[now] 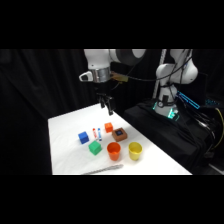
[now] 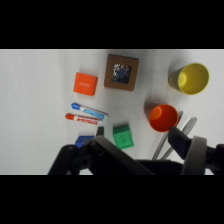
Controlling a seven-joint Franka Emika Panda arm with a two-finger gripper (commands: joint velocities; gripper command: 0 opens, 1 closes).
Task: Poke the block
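One arm, one target. Going left to right in the side view, the table (image 1: 65,150) carries a blue cube (image 1: 83,137), two markers (image 1: 97,133), a green cube (image 1: 95,148), an orange cube (image 1: 108,127), an orange cup (image 1: 113,150), the block (image 1: 119,133) and a yellow cup (image 1: 134,150). The gripper (image 1: 106,104) hangs above the far part of this cluster, clear of everything. The block lies below it and a little toward the right and the near edge, just beside the orange cube and behind the two cups.

The wrist view gives a different order from above: orange cube (image 2: 85,83), markers (image 2: 86,114), green cube (image 2: 122,136), then the block (image 2: 121,72) (dark patch on its top face), orange cup (image 2: 161,116) and yellow cup (image 2: 192,78). Here the block sits near the picture's top, ahead of the linkage that rises from the bottom edge, with the orange cube close on its left and bare table between it and the yellow cup. Thin metal rods (probably tongs) (image 2: 172,134) lie below the orange cup.

The block looks roughly square, so no long axis matters. The gripper is spread. In my judgement the poke calls for a forward shift and a straight descent, keeping off the orange cube.
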